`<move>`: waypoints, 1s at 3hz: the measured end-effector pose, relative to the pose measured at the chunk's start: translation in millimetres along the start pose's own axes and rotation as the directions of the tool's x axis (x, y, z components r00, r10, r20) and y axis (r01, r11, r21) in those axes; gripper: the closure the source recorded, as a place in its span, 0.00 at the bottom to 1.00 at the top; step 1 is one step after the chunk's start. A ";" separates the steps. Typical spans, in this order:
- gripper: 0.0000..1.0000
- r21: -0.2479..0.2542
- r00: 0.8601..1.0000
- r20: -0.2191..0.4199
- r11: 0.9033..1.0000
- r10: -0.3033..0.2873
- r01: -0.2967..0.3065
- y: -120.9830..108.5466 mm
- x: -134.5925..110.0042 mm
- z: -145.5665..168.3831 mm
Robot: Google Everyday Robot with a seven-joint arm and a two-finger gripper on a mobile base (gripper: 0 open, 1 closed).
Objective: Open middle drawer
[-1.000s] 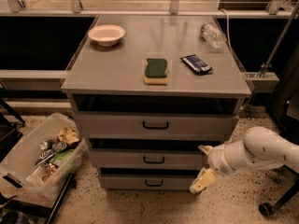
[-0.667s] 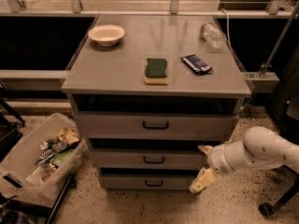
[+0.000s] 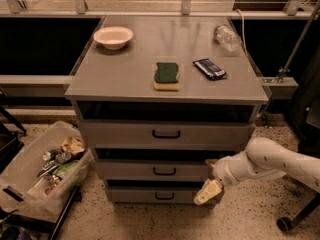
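The middle drawer (image 3: 130,171) is the second of three grey drawers in the cabinet, with a small black bar handle (image 3: 164,171) at its centre. It looks pushed in. My gripper (image 3: 209,177) is at the right end of that drawer's front, right of the handle and apart from it. It is open and empty, with one cream fingertip (image 3: 206,191) low, over the lowest drawer (image 3: 140,196). The white arm (image 3: 270,161) comes in from the right. The taller top drawer (image 3: 120,134) is shut.
On the cabinet top (image 3: 120,74) lie a white bowl (image 3: 113,36), a green sponge (image 3: 166,75), a dark blue packet (image 3: 210,68) and a clear plastic bottle (image 3: 227,36). A clear bin of trash (image 3: 45,171) stands on the floor at the left. A castor wheel (image 3: 284,224) is at the lower right.
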State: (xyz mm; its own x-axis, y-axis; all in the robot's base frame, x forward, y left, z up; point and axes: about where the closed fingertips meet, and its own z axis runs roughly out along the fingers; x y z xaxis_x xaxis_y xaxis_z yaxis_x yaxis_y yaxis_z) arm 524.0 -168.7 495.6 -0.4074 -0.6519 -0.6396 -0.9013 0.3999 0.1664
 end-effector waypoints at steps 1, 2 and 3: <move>0.00 0.000 1.000 0.000 1.000 0.000 0.000 0.0 0.0 0.1; 0.00 0.042 0.999 0.002 0.999 0.034 -0.034 -3.6 -1.0 14.5; 0.00 0.115 0.995 0.008 0.989 0.095 -0.095 -9.9 -2.1 39.1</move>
State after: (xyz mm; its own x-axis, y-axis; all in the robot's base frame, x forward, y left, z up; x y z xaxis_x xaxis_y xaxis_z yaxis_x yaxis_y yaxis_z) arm 539.5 -146.1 465.9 -0.4897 -0.6060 -0.6268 -0.8356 0.5315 0.1388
